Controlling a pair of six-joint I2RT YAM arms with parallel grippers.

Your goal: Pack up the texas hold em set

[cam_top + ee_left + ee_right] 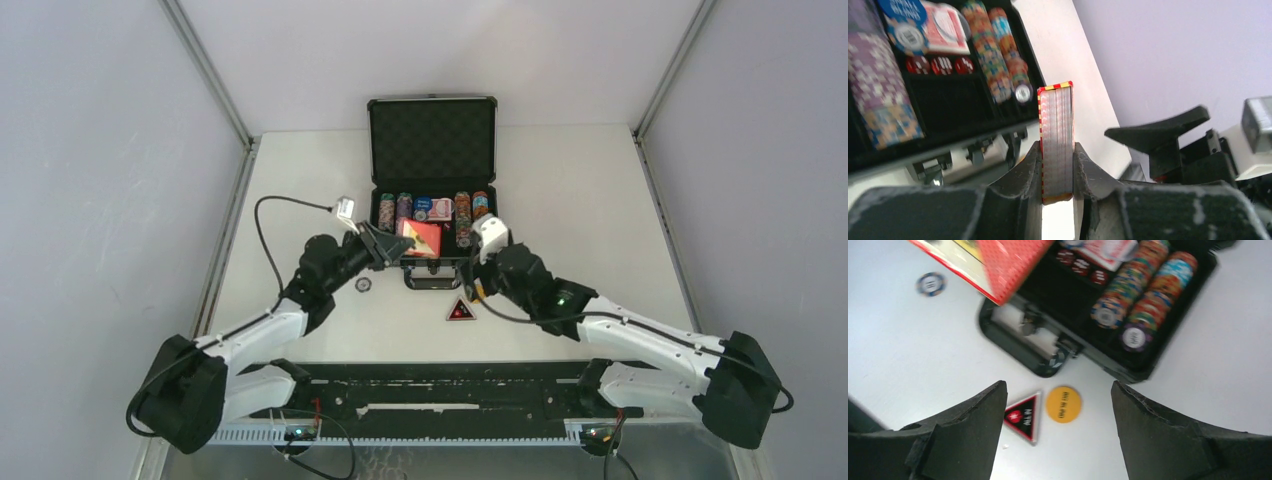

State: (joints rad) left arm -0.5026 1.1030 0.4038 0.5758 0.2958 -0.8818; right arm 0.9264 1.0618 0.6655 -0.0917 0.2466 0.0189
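- Packed: chips [463,210] in the case [432,140].
- Midway: left gripper [1058,147] clamped a red card box [1057,115]; right gripper [1058,385] gaped empty.
- Outside: loose chip [364,285], triangle marker [460,310], yellow button [1063,404].

— Top camera?
— High above the near edge, looking down on the whole white table [580,200] from afar.
— Wrists?
— Close, low, facing the open black foam-lined briefcase [432,140]; both catch the flat red card box [1057,145].

Triangular marker [1023,415], lower centre of the right wrist view, reads "ALL IN". Yellow disc [1063,404] beside it reads "BIG BLIND", faintly.
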